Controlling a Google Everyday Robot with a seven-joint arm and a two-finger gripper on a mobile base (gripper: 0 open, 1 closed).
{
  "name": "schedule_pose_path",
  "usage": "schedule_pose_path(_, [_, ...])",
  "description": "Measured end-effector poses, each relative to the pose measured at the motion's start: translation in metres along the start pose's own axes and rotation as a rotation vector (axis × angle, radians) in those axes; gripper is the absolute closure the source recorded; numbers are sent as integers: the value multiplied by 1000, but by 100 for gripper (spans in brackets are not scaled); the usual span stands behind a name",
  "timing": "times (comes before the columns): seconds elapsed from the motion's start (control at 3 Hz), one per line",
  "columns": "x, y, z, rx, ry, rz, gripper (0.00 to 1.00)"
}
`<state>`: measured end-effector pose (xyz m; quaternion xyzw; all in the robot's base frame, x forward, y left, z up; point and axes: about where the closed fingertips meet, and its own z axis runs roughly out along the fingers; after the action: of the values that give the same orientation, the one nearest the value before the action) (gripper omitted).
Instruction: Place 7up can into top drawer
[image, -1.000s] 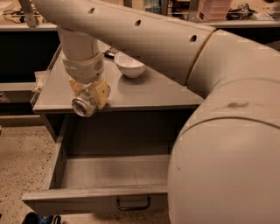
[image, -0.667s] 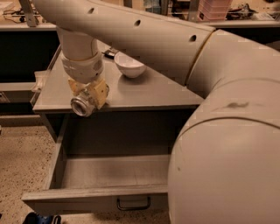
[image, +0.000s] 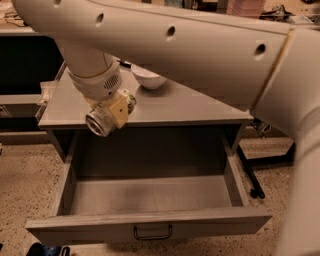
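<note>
The top drawer (image: 150, 225) is pulled wide open below the grey cabinet top; its floor is bare and its loop handle (image: 152, 232) sits at the middle of the front panel. My gripper (image: 107, 115) hangs over the cabinet's front edge, above the drawer's back left part. It is shut on the 7up can (image: 98, 123), which lies tilted with its silver end facing the camera; the label is hidden by the yellowish fingers (image: 120, 107).
A white bowl (image: 148, 78) stands on the cabinet top (image: 190, 107) behind the gripper. My large arm fills the top and right of the view. Speckled floor lies on both sides of the drawer. A black frame leg (image: 250, 175) stands at the right.
The arm has moved: the drawer's right part now shows and the arm covers less of the right side. The gripper still holds the can over the cabinet's front edge.
</note>
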<state>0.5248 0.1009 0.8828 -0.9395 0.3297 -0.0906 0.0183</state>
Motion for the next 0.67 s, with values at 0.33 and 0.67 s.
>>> schedule_pose_path(0.33, [-2, 39, -9, 25, 41, 187, 100])
schedule_pose_path(0.67, [-2, 40, -9, 30, 42, 268, 100])
